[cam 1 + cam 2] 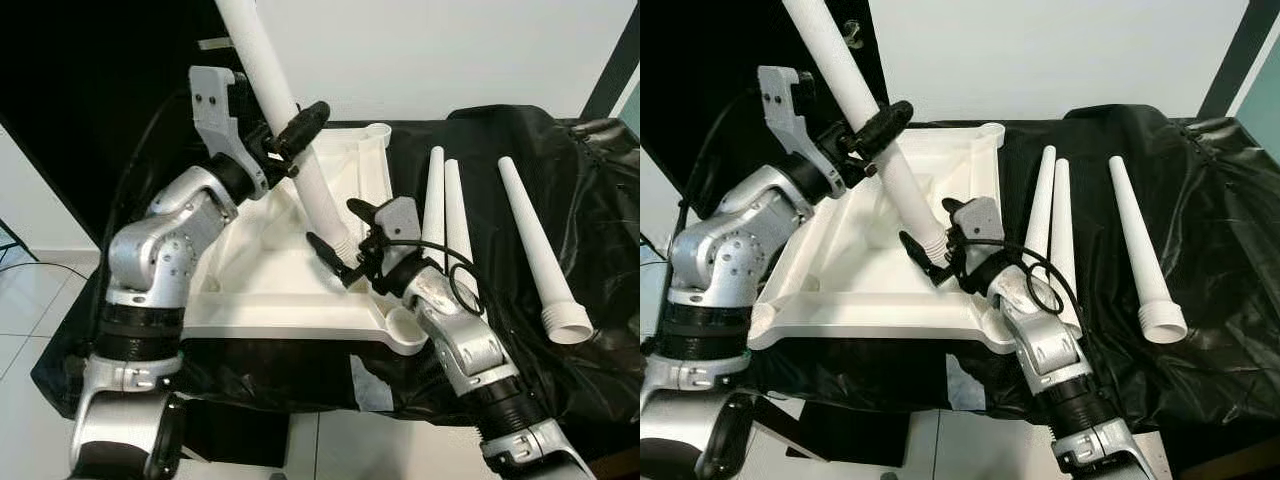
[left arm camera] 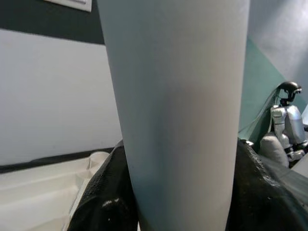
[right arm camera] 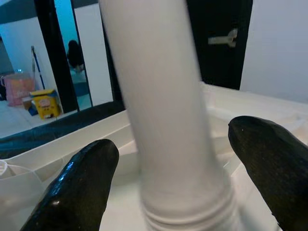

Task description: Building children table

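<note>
The white table top (image 1: 262, 288) lies upside down on the black-covered table. My left gripper (image 1: 296, 134) is shut on a white tapered leg (image 1: 300, 150), holding it tilted, narrow end up and to the left. The leg's threaded end (image 1: 343, 243) hangs above the table top's underside near its right rim. My right gripper (image 1: 345, 232) is open, its fingers (image 3: 72, 187) on either side of the leg's (image 3: 168, 120) lower part with gaps between. In the left wrist view the leg (image 2: 178, 120) sits between the black fingers (image 2: 101, 192).
Three spare white legs (image 1: 433, 200) (image 1: 457, 220) (image 1: 535, 250) lie on the black cloth (image 1: 600, 220) right of the table top. Round corner sockets (image 1: 378, 131) (image 1: 408, 330) stand at its right corners. The table's front edge drops to tiled floor. Another robot (image 2: 287, 120) stands far off.
</note>
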